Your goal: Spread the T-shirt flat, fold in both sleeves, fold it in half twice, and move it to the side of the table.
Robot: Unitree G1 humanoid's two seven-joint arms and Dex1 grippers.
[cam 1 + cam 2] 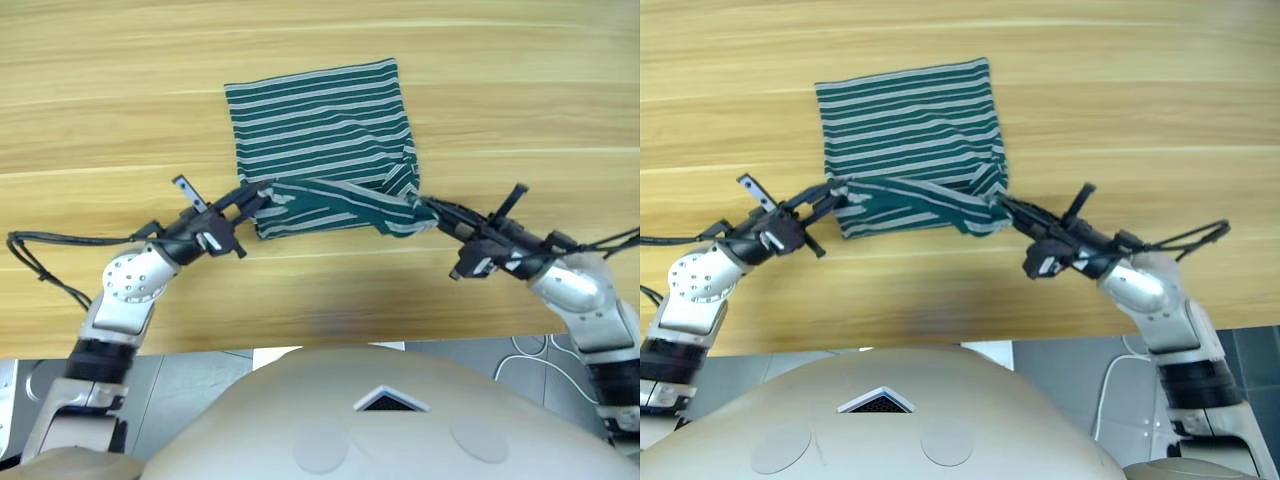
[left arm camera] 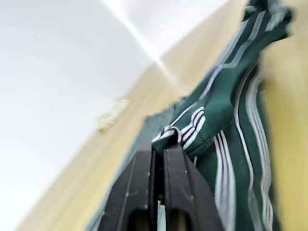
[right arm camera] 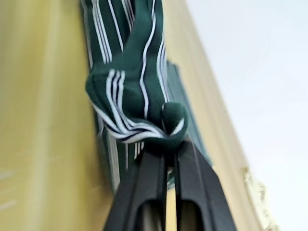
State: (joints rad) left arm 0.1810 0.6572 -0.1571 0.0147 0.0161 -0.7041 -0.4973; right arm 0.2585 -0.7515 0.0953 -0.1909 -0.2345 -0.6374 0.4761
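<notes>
folded t-shirt [image 1: 320,120] mid tabletop [image 1: 110,80]. left pincer [image 1: 260,193] clamped on its front-left corner, right pincer [image 1: 428,208] clamped on its front-right corner, both corners bunched.

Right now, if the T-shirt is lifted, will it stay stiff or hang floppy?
Probably floppy: the T-shirt bunches and sags between the jaws pinching its near corners. Likely light, since two thin pinches carry that edge. The far part lies flat on the table, so it may drag along.

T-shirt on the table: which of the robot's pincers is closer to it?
Neither; both are shut on the T-shirt. The left pincer clamps its near left corner, the right pincer its near right corner.
</notes>
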